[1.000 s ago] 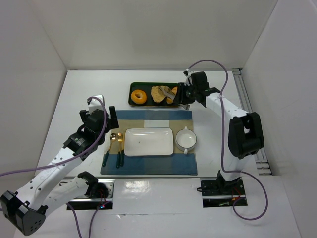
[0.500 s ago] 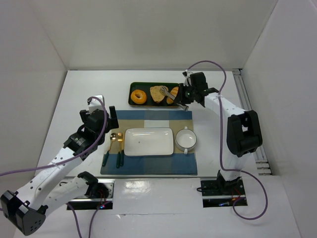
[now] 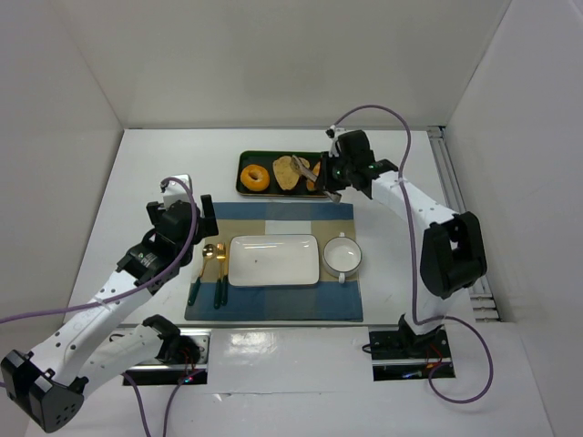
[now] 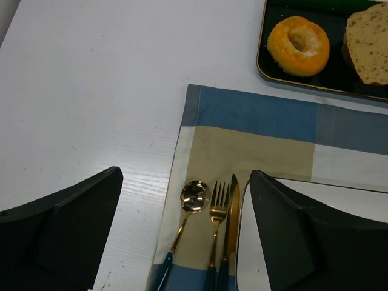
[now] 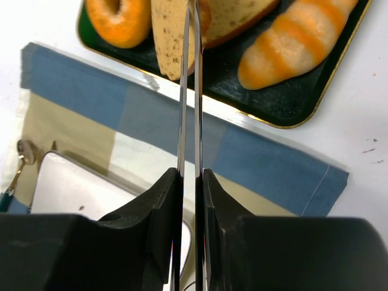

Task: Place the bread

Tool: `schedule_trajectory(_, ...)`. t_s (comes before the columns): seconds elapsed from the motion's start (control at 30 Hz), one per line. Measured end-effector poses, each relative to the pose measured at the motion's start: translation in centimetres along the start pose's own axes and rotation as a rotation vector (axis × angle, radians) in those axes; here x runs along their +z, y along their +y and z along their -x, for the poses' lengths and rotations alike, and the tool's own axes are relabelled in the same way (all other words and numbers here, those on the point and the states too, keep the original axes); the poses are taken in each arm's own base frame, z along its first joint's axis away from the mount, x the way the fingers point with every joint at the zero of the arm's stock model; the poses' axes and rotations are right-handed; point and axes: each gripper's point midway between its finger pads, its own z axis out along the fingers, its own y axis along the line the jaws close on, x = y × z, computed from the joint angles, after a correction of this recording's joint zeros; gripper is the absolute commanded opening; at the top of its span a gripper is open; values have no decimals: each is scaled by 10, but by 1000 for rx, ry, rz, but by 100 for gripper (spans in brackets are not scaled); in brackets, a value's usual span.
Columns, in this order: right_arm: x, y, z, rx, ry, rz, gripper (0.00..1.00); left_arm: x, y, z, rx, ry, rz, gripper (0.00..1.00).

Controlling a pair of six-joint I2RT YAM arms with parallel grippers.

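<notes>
Over the last second the right arm has swung a little further left across the dark tray (image 5: 285,109), and the right tool (image 5: 190,91) has gone from parted to closed. Its two thin metal blades now lie almost together along the right edge of the bread (image 5: 170,42). This looks like a pinch on that edge, though the blade tips run out of the wrist view. The bread is still in the tray, between the ring donut (image 5: 118,18) and the paler slice (image 5: 239,15), with the croissant roll (image 5: 297,42) beyond. Gripping the edge probably lets the slice come away without dragging its neighbours. The white plate (image 3: 273,259) on the placemat (image 5: 79,91) seems the likely destination. The left tool (image 4: 187,176) hangs open and empty near the cutlery, out of the way.
</notes>
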Motion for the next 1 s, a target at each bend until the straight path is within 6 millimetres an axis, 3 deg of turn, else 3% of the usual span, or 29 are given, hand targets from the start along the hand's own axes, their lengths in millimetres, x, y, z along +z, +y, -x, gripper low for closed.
schedule_trajectory(0.27,-44,34,31,-61,-77,11,0,-8,3,9,-28,-34,-14,100)
schedule_trajectory(0.47,-79,43,32,-81,-97,8,0,-11,6,7,-22,-26,-11,100)
schedule_trajectory(0.6,-93,51,19,-116,-72,19,0,-12,7,7,-24,-27,-11,100)
schedule_trajectory(1.0,-126,81,-55,-201,111,145,0,-22,11,15,-79,-66,-28,100)
